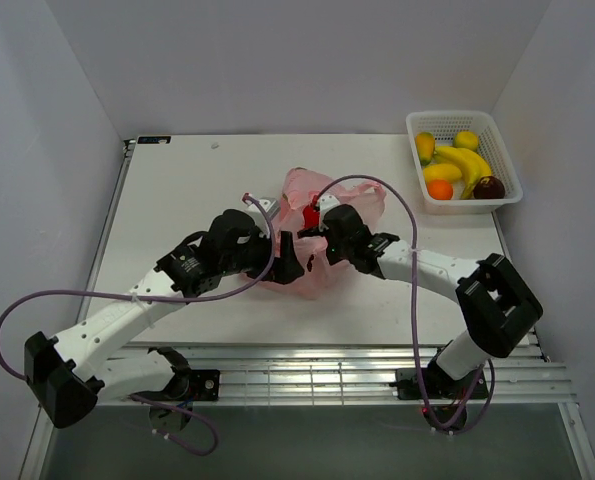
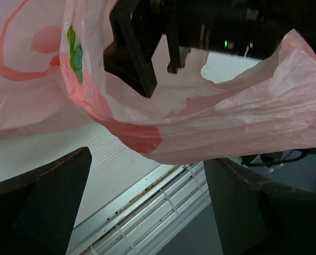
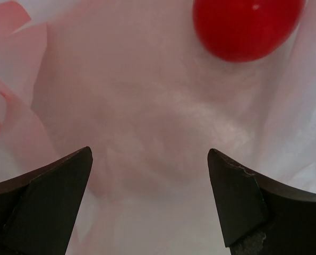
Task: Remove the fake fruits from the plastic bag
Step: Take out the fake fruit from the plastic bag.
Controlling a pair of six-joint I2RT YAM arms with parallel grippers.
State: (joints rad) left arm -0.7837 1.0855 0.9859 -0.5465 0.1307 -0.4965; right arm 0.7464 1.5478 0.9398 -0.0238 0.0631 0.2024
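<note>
The pink plastic bag (image 1: 322, 250) lies crumpled at the table's middle. A red apple (image 1: 311, 215) shows at its mouth. My right gripper (image 1: 315, 226) is open, reaching into the bag; in the right wrist view its jaws (image 3: 150, 153) stand wide apart over pink plastic, with the apple (image 3: 245, 26) just ahead and untouched. My left gripper (image 1: 291, 262) is open at the bag's near-left edge; in the left wrist view (image 2: 147, 159) the bag (image 2: 242, 111) hangs just ahead of the spread fingers, not gripped. The right gripper's dark body (image 2: 142, 48) shows behind the plastic.
A white mesh basket (image 1: 509, 172) at the back right holds two lemons (image 1: 425, 146), a banana (image 1: 464, 162), an orange (image 1: 439, 189) and a dark purple fruit (image 1: 489, 187). White walls close in both sides. A slatted metal rail (image 2: 163, 212) runs along the near table edge.
</note>
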